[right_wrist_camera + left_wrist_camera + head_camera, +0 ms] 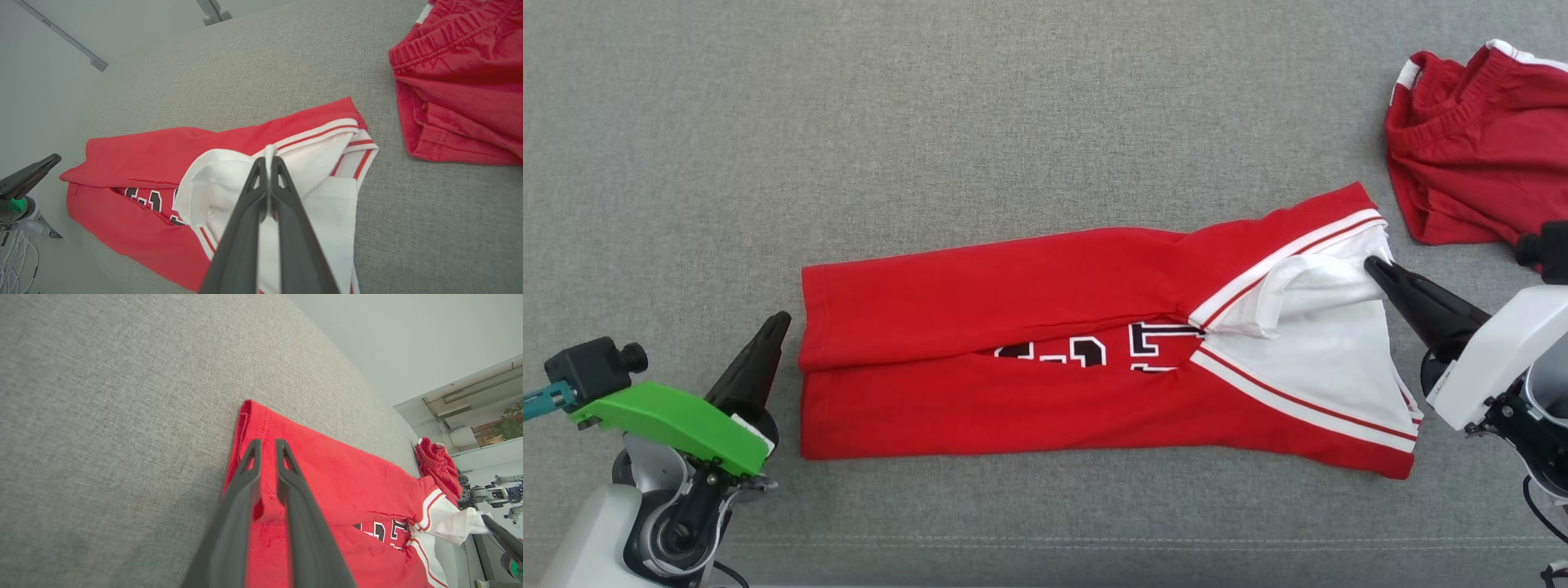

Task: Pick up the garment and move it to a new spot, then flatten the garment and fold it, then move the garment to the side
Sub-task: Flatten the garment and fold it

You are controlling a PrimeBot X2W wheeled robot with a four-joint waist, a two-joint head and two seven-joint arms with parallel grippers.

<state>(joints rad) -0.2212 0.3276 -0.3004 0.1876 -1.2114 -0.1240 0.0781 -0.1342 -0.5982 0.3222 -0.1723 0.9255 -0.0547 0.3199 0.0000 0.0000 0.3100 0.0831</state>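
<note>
1. Pinching cloth: right gripper (269, 160) has its fingers pressed together on a raised peak of the white sleeve (220, 179). It sits at the right of the head view.
2. Left gripper (780, 320) is at the lower left of the head view, fingers a narrow slit apart and holding nothing. Its tips are at the hem (261, 416); can't tell if they touch it.
3. Garment (1013, 359) is a red jersey lying flat mid-frame on the grey surface (931, 122). Both long sides are folded in to the middle, with number print (1094, 351) showing in the gap.
4. Key relation: the long axis runs left-right across the head view, right end tilted slightly up. The hem end is at the left gripper and the sleeve end at the right gripper, so there is one arm per end.
5. Judgement: the sleeve is still loose, so the fold is unfinished. The right arm is nearer, and its move goes inward, toward frame left along that axis.
6. Second red garment (1478, 139) is at the upper right, near the right arm but apart from the jersey. Likely snag risk.
</note>
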